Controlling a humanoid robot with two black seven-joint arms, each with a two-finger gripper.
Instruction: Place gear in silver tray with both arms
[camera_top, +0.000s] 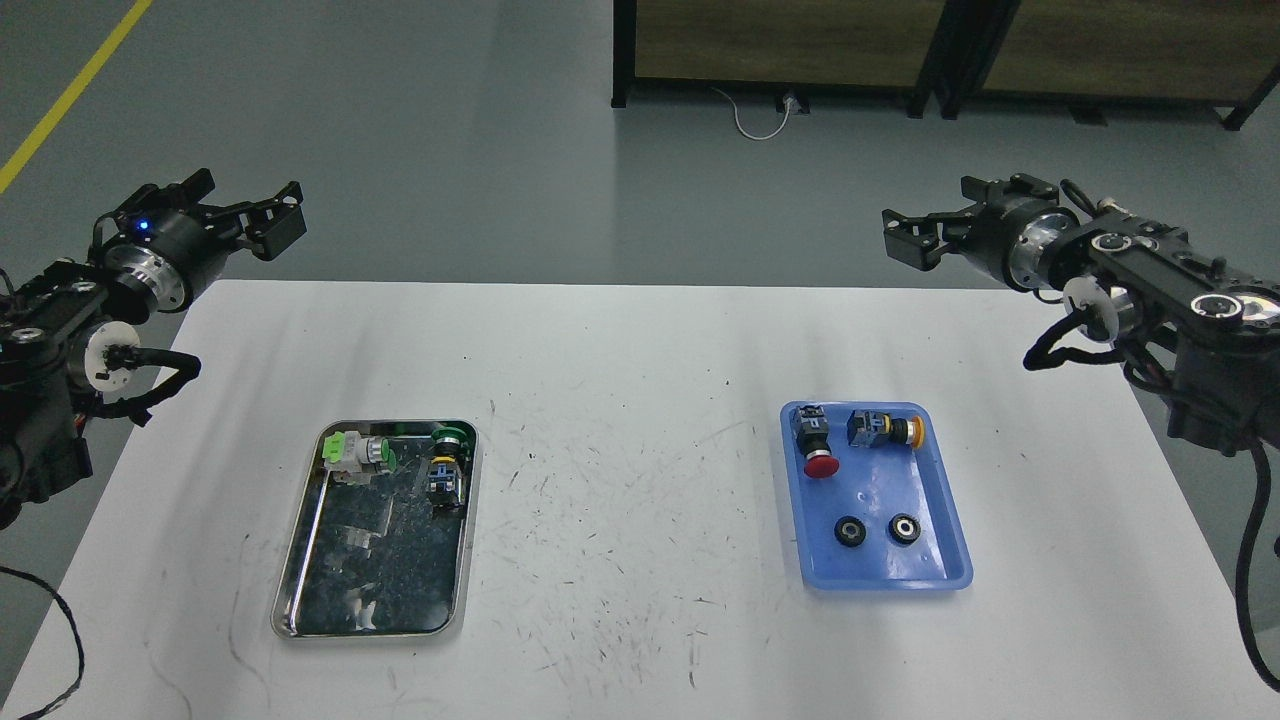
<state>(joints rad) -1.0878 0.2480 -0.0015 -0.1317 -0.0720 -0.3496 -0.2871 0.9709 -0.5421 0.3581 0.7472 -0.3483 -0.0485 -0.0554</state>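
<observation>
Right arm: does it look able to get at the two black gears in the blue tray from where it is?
Probably yes. The right gripper hangs raised beyond the table's far edge, holding nothing, and the gears lie uncovered in the blue tray, apart from the switches.

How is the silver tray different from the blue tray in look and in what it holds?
The silver tray is shiny metal with a dark, mirror-like bottom; the blue tray is plastic. The silver tray holds green push-button parts; the blue tray holds red and yellow ones, plus two small black wheels. Both are rectangular and lie flat on the table.
</observation>
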